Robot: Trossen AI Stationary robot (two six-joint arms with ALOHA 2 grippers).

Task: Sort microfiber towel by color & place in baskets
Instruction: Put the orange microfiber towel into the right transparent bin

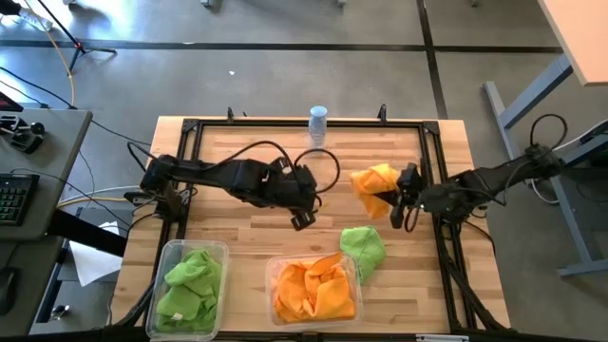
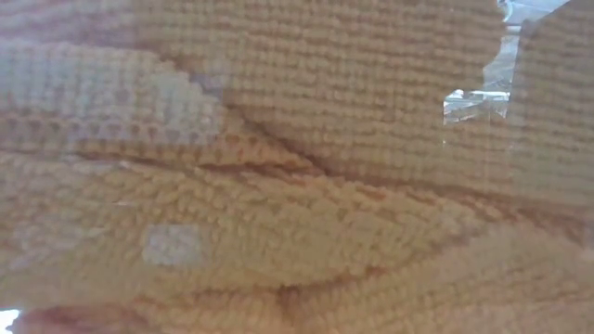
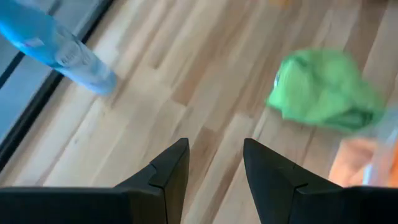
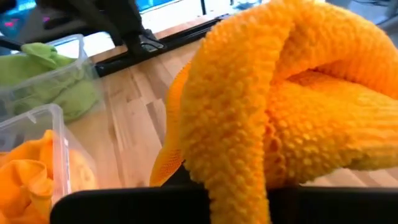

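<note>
A: Right tool [image 1: 399, 211], what's it got?

B: My right tool is pinched tight on an orange towel [image 4: 273, 112], mid-right of the overhead frame, lifted off the surface [image 1: 247, 233]. The cloth drapes over my fingers.

A: Where does it go?

B: The wider basket [image 1: 313, 290], bottom centre, already holding orange ones. I'd carry it high over the rim, centre it, then let go so nothing hangs over the wall.

A: Watch for anything?

B: A loose green towel [image 1: 364, 249] sits just beside that basket's right wall; don't drag it in. It belongs in the narrower basket [image 1: 193, 285], bottom left.

A: Left tool?

B: My left tool [image 1: 302, 219] hangs mid-frame, fingers [image 3: 168, 174] parted, holding nothing. A clear bottle [image 1: 317, 124] stands top centre.
</note>
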